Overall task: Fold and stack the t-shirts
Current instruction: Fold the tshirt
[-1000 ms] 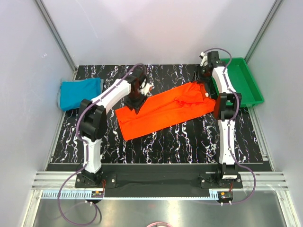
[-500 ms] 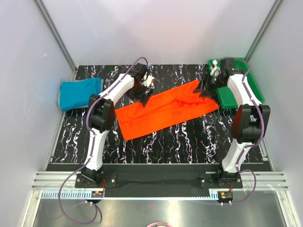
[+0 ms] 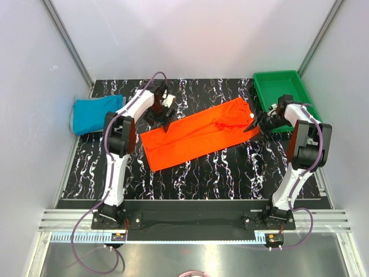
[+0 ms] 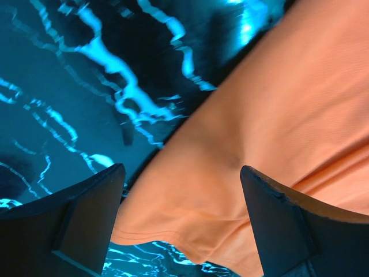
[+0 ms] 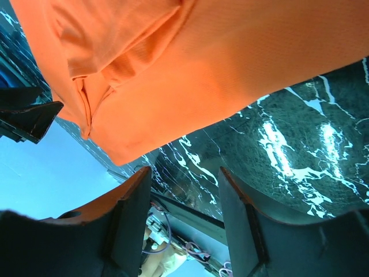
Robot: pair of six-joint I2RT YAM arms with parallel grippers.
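Note:
The orange-red t-shirt (image 3: 199, 135) lies folded into a long strip, slanting across the middle of the table. My left gripper (image 3: 163, 122) hovers at its far left corner. In the left wrist view that gripper (image 4: 181, 199) is open, the shirt's hemmed corner (image 4: 190, 225) lying between and below its fingers, untouched. My right gripper (image 3: 254, 127) sits low at the shirt's right end. In the right wrist view that gripper (image 5: 184, 199) is open with only table between its fingers and the shirt (image 5: 202, 63) just ahead. The teal-blue t-shirt (image 3: 98, 113) lies folded flat at the table's left edge.
A green plastic tray (image 3: 286, 92) stands at the back right corner, just behind my right forearm. The black marbled table (image 3: 219, 173) shows bare in front of the orange shirt. Grey walls close in on three sides.
My left gripper has opened, come down to the orange shirt's edge and shifted slightly back-left. The right arm swung out to the right, off the tray, and its gripper moved over to the shirt's right end.

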